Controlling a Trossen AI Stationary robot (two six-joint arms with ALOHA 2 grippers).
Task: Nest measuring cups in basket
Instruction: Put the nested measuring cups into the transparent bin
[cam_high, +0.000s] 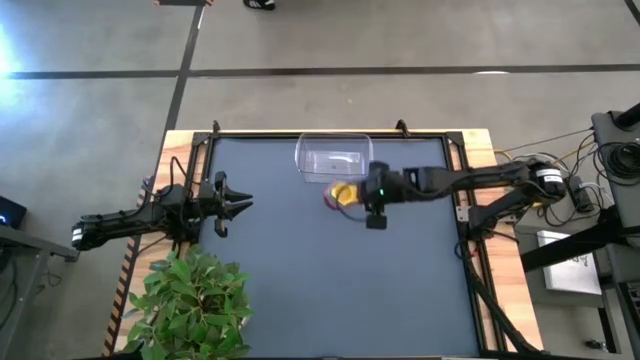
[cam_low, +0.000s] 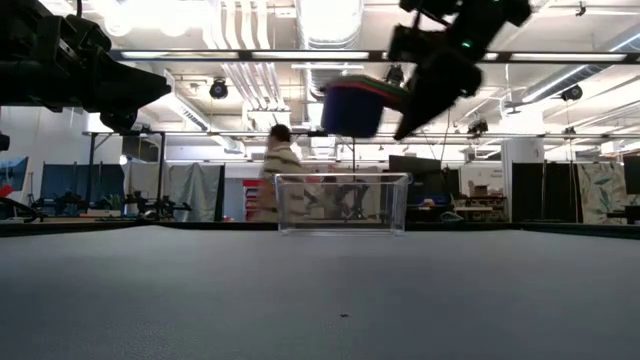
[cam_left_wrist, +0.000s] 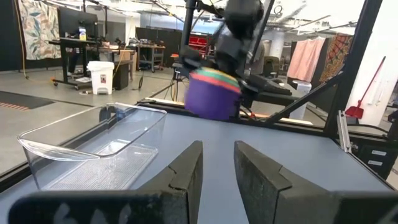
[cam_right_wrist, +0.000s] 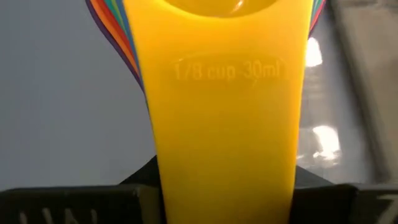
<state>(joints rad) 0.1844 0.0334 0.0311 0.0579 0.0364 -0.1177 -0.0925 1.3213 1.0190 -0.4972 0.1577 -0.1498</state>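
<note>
The measuring cups are nested in one stack (cam_high: 341, 193), purple outermost (cam_low: 352, 108) and yellow innermost, and held in the air by my right gripper (cam_high: 358, 196). The stack hovers just on the near side of the basket (cam_high: 333, 160), a clear tub that rests on its flat bottom at the table's far middle (cam_low: 342, 203). The left wrist view shows the purple stack (cam_left_wrist: 213, 94) to the right of the basket (cam_left_wrist: 93, 149). My left gripper (cam_high: 238, 205) waits open near the table's left edge, touching nothing. My right gripper is shut on the stacked flat handles of the nested cups; the yellow handle (cam_right_wrist: 227, 118) lies on top and coloured handle edges (cam_right_wrist: 121, 37) show beside it. The fingers reach in from the table's right. The stack is lifted clear, high above the table (cam_low: 352, 108).
A potted green plant (cam_high: 192, 300) stands at the table's near left corner. Dark mat (cam_high: 330, 290) lies open between the arms and the near edge. A person (cam_low: 280, 170) stands in the room behind the basket.
</note>
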